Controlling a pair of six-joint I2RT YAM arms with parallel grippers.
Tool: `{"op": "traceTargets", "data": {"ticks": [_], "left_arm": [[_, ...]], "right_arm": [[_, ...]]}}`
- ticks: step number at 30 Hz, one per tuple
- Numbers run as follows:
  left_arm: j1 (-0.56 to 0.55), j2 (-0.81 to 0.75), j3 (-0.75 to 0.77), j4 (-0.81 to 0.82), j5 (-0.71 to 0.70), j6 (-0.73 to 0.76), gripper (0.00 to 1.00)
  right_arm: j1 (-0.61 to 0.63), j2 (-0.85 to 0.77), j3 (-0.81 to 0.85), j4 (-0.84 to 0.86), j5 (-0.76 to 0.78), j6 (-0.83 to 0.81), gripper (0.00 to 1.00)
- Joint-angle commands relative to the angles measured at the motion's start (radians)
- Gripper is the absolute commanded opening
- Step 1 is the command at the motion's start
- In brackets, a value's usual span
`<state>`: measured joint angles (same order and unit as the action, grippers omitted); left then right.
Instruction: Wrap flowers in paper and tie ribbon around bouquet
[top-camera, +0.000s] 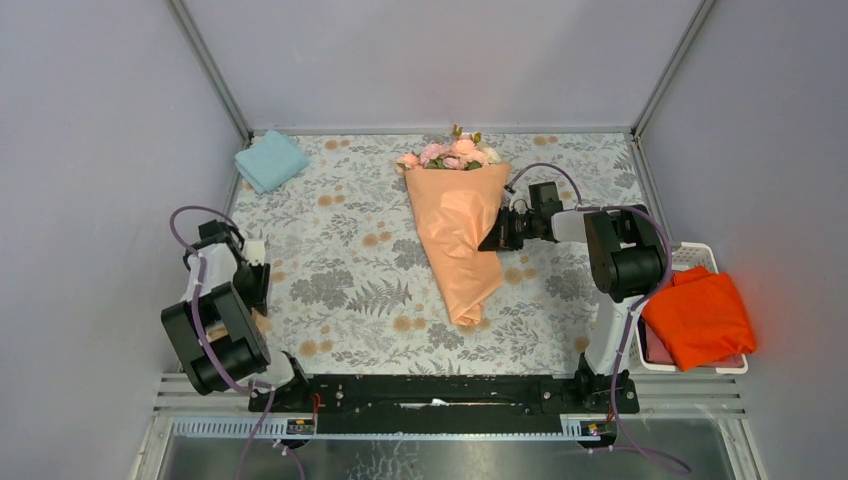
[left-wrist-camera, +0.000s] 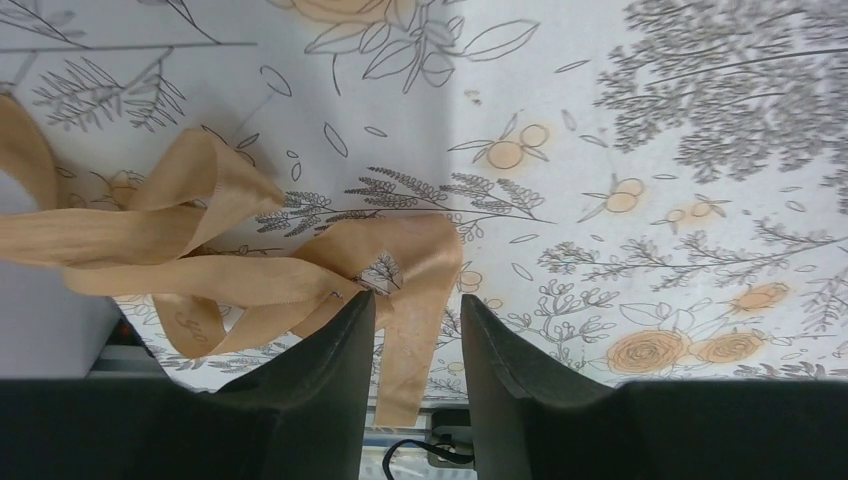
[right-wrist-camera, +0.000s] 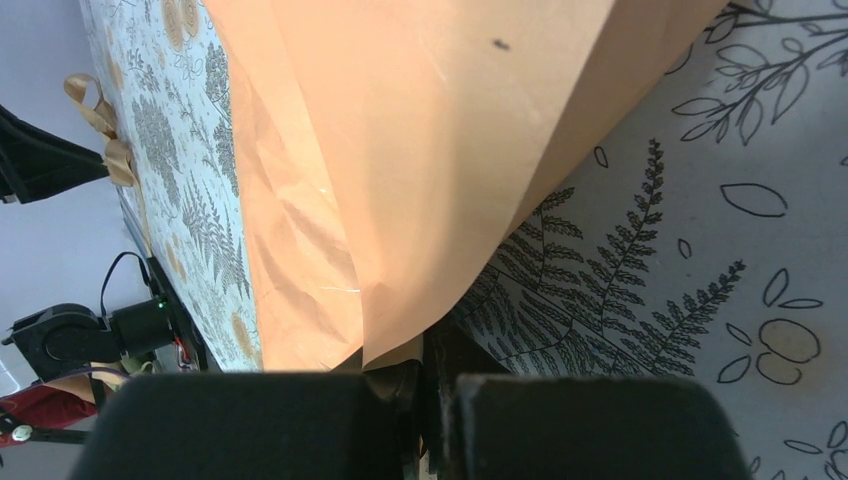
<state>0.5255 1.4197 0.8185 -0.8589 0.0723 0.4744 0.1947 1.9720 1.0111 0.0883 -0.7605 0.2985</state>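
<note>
The left gripper (left-wrist-camera: 415, 305) is standing partly spread at the table's (top-camera: 350, 250) left edge. A flat strand of the ribbon (left-wrist-camera: 150, 235) is running down through the gap between its fingers (left-wrist-camera: 330, 370); the frames are not showing any squeeze on it. The rest of the ribbon is lying in loose loops on the table just beyond the fingertips, well apart from the bouquet.

The right gripper (right-wrist-camera: 425, 375) is pressed together and pinching the right edge of the paper (top-camera: 460, 240) about halfway along the cone. The paper is lying folded into a cone in the middle of the table, narrow end toward the arms, with the flowers (top-camera: 450, 153) poking out of its wide far end.

A white basket (top-camera: 700, 250) is sitting off the table's right side, holding an orange cloth (top-camera: 697, 320). A blue cloth (top-camera: 270, 160) is lying in the far left corner.
</note>
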Motion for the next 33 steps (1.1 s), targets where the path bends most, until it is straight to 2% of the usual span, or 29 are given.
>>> {"op": "traceTargets", "data": {"ticks": [1,5,12,14,15,17,18,21,22,23,28,30,33], "left_arm": [[-0.025,-0.075,0.035,0.019,0.017,0.004,0.44],[-0.025,-0.004,0.01,0.039,-0.06,-0.025,0.42],[-0.026,0.05,-0.03,0.079,-0.043,-0.038,0.41],[-0.027,0.062,-0.041,0.098,-0.018,-0.031,0.34],[-0.027,0.071,-0.043,0.102,0.007,-0.026,0.27],[-0.03,0.087,-0.036,0.081,0.091,0.004,0.03],[-0.032,0.092,-0.024,0.06,0.144,0.017,0.0],[-0.089,0.053,0.027,0.005,0.28,0.038,0.0],[-0.143,0.023,0.045,-0.008,0.31,0.036,0.0],[-0.245,-0.015,0.066,-0.024,0.338,0.037,0.0],[-0.82,-0.139,0.216,-0.081,0.425,0.062,0.0],[-1.025,-0.113,0.301,-0.127,0.434,0.088,0.0],[-1.226,-0.004,0.416,-0.205,0.449,0.126,0.0]], "right_arm": [[0.008,-0.026,0.026,-0.051,0.035,-0.044,0.0],[0.008,-0.022,0.029,-0.053,0.033,-0.046,0.0],[0.008,-0.02,0.03,-0.064,0.041,-0.058,0.0],[0.007,-0.014,0.033,-0.062,0.038,-0.055,0.0],[0.008,-0.011,0.033,-0.06,0.035,-0.053,0.0],[0.008,-0.007,0.034,-0.054,0.024,-0.045,0.0],[0.009,-0.006,0.034,-0.05,0.02,-0.041,0.0],[0.007,-0.011,0.032,-0.044,0.019,-0.032,0.0],[0.006,-0.013,0.033,-0.043,0.021,-0.028,0.0],[0.006,-0.013,0.036,-0.044,0.021,-0.024,0.0],[0.005,-0.013,0.064,-0.055,0.038,0.016,0.0],[0.004,-0.014,0.088,-0.063,0.049,0.036,0.0],[0.005,-0.019,0.136,-0.081,0.072,0.069,0.0]]}}
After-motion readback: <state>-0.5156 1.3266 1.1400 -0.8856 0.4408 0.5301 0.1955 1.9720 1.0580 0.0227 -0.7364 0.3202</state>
